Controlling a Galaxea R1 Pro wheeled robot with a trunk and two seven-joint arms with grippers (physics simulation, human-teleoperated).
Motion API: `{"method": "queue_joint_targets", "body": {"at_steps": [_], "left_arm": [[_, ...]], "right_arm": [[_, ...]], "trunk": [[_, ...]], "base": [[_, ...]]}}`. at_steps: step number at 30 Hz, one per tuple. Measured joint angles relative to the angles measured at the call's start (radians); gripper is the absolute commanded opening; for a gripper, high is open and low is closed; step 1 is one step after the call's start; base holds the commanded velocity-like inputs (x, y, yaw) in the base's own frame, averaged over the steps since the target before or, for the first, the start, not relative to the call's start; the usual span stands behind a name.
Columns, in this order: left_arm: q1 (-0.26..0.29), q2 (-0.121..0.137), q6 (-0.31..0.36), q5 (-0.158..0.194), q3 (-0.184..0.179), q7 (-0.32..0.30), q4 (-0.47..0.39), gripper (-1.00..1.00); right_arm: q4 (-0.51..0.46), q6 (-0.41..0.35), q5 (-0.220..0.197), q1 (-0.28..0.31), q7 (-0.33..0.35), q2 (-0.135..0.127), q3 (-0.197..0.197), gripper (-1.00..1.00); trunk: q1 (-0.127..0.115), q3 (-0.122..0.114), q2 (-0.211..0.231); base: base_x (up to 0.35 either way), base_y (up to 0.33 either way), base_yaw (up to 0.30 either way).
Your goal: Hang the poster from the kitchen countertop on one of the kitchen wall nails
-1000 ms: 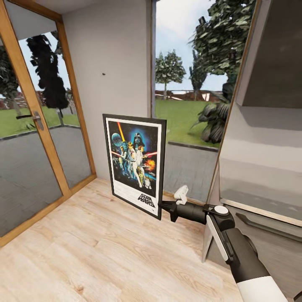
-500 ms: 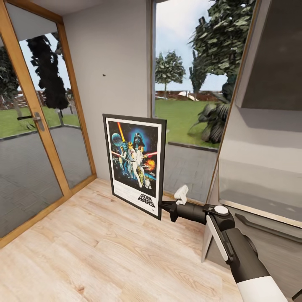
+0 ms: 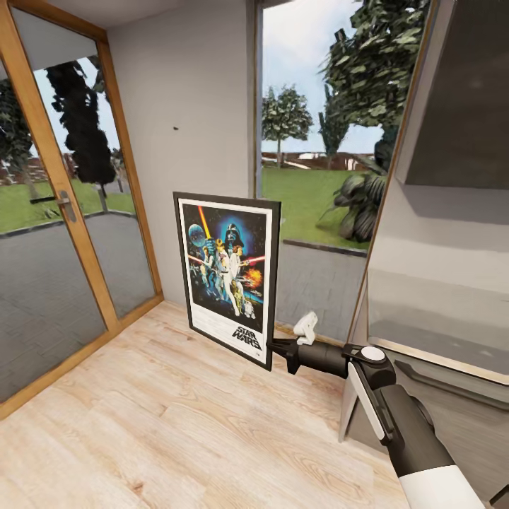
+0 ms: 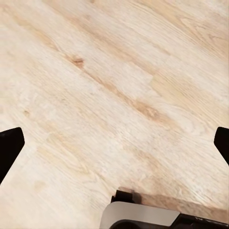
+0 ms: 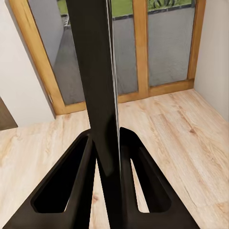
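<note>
Now the right claw [image 3: 277, 348] is clamped on the lower right corner of the poster [image 3: 227, 274], holding it upright above the wood floor [image 3: 177, 424]. Its printed face is turned toward the head camera, with the logo near the bottom edge. In the right wrist view the poster [image 5: 98, 86] shows edge-on as a dark slab running up between the two black fingers [image 5: 67, 186], which press against it on both sides.

Behind the poster stands a pale grey wall panel [image 3: 191, 85], and the nail [image 3: 175, 129] is a small dark dot on it, above the poster's top edge and well apart from it. A wood-framed glass door [image 3: 63, 212] with a handle lies at the left of the head view, and a tall window [image 3: 318, 141] giving onto lawn and trees lies just to the right of the wall panel. A glossy grey cabinet face [image 3: 452, 233] fills the right side, beside the right arm [image 3: 396, 417].

The left claw [image 4: 114, 143] points down at the floor [image 4: 105, 86]; its two dark fingertips [image 4: 9, 145] sit wide apart at opposite edges of the left wrist view, with nothing between them.
</note>
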State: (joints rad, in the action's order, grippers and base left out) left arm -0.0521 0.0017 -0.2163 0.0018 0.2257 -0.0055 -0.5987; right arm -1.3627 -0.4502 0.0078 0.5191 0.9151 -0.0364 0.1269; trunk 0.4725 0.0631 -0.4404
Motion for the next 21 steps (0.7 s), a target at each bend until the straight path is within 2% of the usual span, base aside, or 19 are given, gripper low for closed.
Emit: {"method": "queue_joint_targets", "body": {"at_steps": [6,21], "left_arm": [[0.0,0.0,0.0,0.0,0.0,0.0,0.0,1.0],[0.0,0.0,0.0,0.0,0.0,0.0,0.0,1.0]], "right_arm": [[0.0,0.0,0.0,0.0,0.0,0.0,0.0,-1.0],[0.0,0.0,0.0,0.0,0.0,0.0,0.0,-1.0]], "trunk": [[-0.023,-0.019,0.042],[-0.023,-0.019,0.043]], "base": [[0.0,0.0,0.0],[0.0,0.0,0.0]]}}
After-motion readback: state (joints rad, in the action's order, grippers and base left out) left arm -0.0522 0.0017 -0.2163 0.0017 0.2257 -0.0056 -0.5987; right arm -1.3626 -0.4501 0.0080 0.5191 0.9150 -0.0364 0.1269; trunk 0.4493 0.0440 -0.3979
